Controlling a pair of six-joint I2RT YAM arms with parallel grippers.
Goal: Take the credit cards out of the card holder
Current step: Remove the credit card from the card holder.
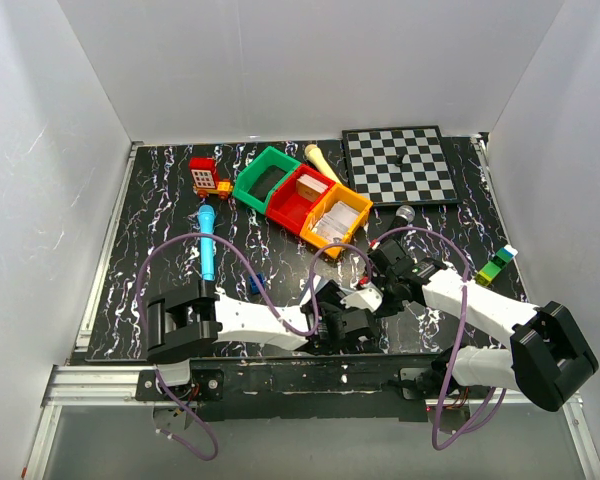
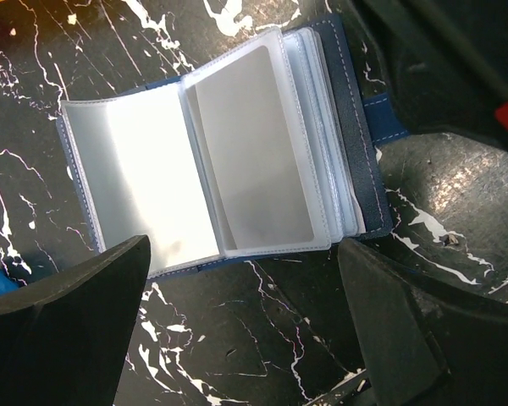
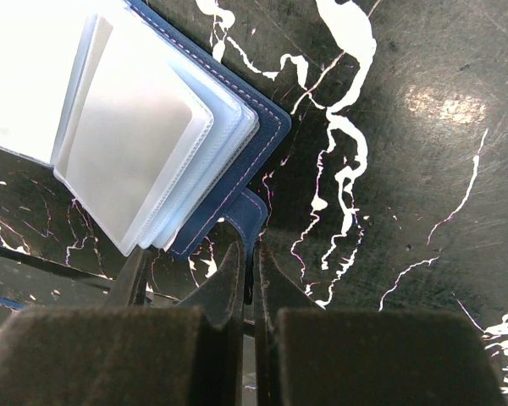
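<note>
Wide open and empty at the left gripper (image 2: 245, 254), with its fingers (image 2: 76, 313) in the two lower corners of the wrist view. Just above and between them, flat on the table (image 2: 262, 355), the holder (image 2: 237, 152), laid open, clear sleeves fanned rightward, filling mid-frame. At the right gripper (image 3: 250, 254), closed to a thin slit at bottom centre, nipping the holder's blue tab, rest of the holder upper left. From overhead, mostly hidden under both wrists, lower centre.

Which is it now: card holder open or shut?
Open. The card holder lies spread, its clear sleeves facing up, navy cover edge showing beneath.
</note>
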